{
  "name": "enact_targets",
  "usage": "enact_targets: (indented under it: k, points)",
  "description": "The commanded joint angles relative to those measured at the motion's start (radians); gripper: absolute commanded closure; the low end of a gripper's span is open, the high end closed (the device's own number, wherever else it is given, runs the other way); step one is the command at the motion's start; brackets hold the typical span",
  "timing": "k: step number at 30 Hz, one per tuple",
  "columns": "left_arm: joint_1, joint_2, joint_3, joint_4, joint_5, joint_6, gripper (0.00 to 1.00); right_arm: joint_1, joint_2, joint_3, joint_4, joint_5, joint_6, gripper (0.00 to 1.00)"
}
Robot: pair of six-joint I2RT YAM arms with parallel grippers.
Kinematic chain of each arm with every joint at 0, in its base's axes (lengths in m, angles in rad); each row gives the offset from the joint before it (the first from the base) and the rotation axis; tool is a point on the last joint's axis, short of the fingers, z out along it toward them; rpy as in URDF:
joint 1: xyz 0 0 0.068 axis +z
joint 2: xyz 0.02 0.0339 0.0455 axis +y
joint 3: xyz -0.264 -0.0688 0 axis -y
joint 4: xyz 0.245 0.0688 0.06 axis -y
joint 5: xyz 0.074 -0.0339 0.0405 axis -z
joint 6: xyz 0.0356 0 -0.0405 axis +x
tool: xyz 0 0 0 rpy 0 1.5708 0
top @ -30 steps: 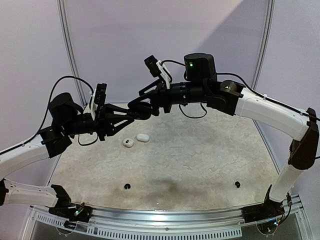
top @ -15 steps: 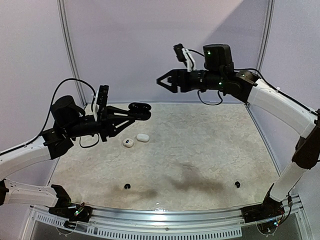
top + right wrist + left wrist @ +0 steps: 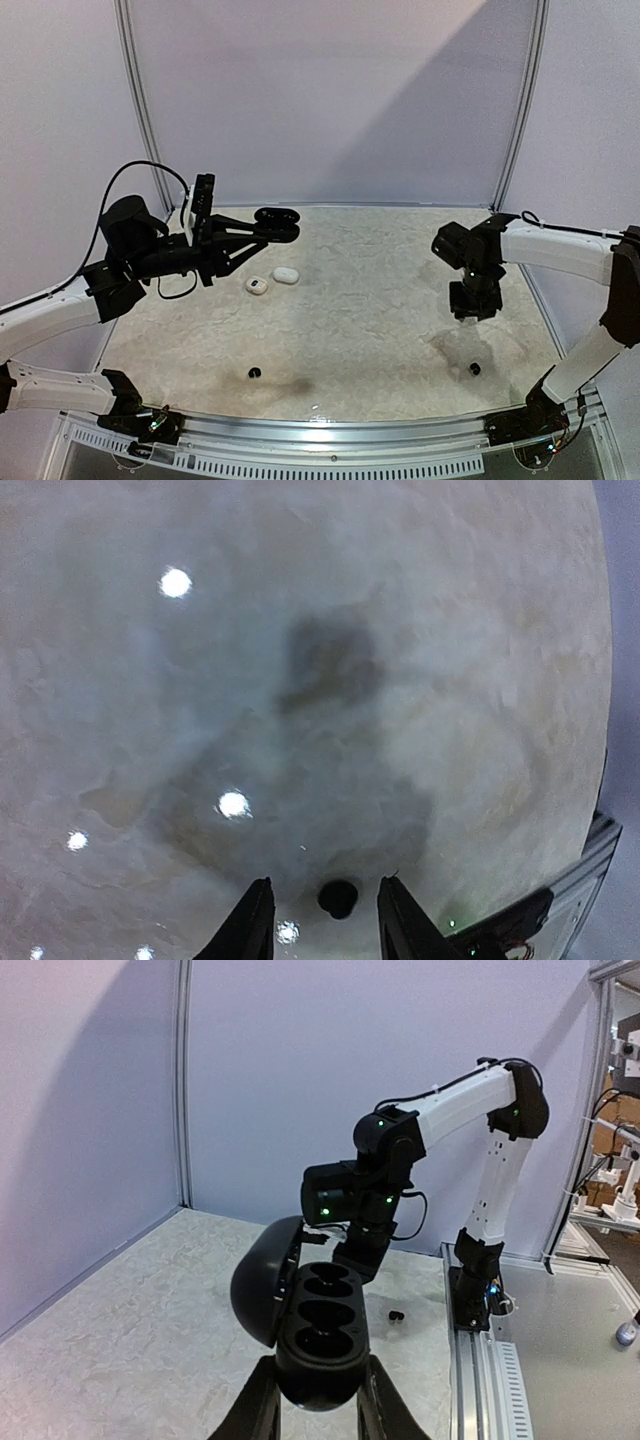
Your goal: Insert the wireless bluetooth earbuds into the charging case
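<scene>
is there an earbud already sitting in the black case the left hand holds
No, the left wrist view shows the open black case in the left hand with empty wells.

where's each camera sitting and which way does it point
Top external: fixed above and behind the arm bases, looking down over the table; both arms show, left hand up, right hand low.
Left wrist: on the left arm, facing across the table at the right arm; own fingers grip the open black case.
Right wrist: on the right arm, facing straight down at the table; own fingers frame a black earbud.
Shared: top and right wrist show that earbud; top and left wrist, the case.
</scene>
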Motion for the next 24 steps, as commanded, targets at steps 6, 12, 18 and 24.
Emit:
enact_targets:
  k: [6, 12, 18, 24]
  points:
    - [0.005, -0.005, -0.001, 0.015, 0.004, 0.011, 1.0, -0.041, -0.124, -0.23, -0.032, -0.055, 0.122, 0.71]
    - [0.005, -0.002, 0.005, 0.01, 0.009, 0.015, 1.0, -0.044, -0.107, -0.33, 0.049, -0.132, 0.095, 0.71]
    - [0.005, -0.001, 0.01, 0.006, 0.012, 0.017, 1.0, -0.043, -0.11, -0.384, 0.128, -0.184, 0.079, 0.73]
    - [0.005, 0.0, 0.01, 0.004, 0.015, 0.021, 1.0, -0.043, -0.105, -0.42, 0.2, -0.224, 0.056, 0.75]
